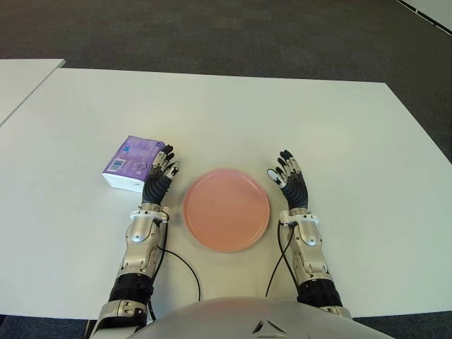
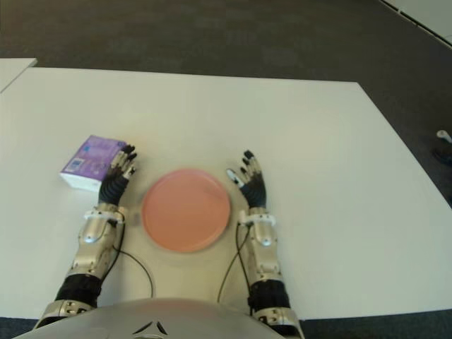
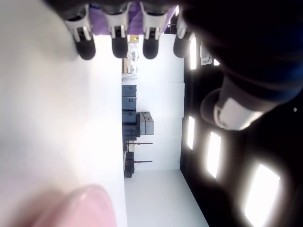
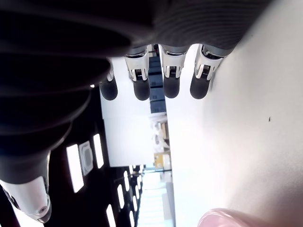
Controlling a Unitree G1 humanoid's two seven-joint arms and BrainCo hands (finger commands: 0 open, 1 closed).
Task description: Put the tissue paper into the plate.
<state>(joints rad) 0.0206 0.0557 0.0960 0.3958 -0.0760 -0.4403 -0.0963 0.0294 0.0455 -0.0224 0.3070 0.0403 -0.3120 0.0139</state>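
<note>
We see a white surface (image 1: 233,113) with a round pink plate (image 1: 227,209) lying near its front edge, straight ahead of the robot's body. The plate has nothing in it. To the plate's left sits the tissue pack (image 1: 133,163), a small purple packet with white sides, lying flat on the surface and turned at a slight angle.

The left hand (image 1: 159,174) reaches forward beside the plate's left rim, and its fingers (image 1: 167,159) are stretched out and slightly spread, holding nothing. Their tips overlap the far right corner of the tissue pack in the head views; we cannot tell whether they touch it. In the left wrist view the four fingertips (image 3: 119,47) point straight out with the purple of the pack showing just behind them, and the thumb stands apart from them, so nothing is grasped.

The right hand (image 1: 289,182) shows just beside the plate's right rim, palm turned inward, fingers (image 4: 171,87) extended and relaxed with nothing between them. The right wrist view shows the same: four straight fingertips and the thumb held away, with a sliver of the pink plate at the edge.

Dark carpet floor (image 1: 233,32) lies beyond the surface.
</note>
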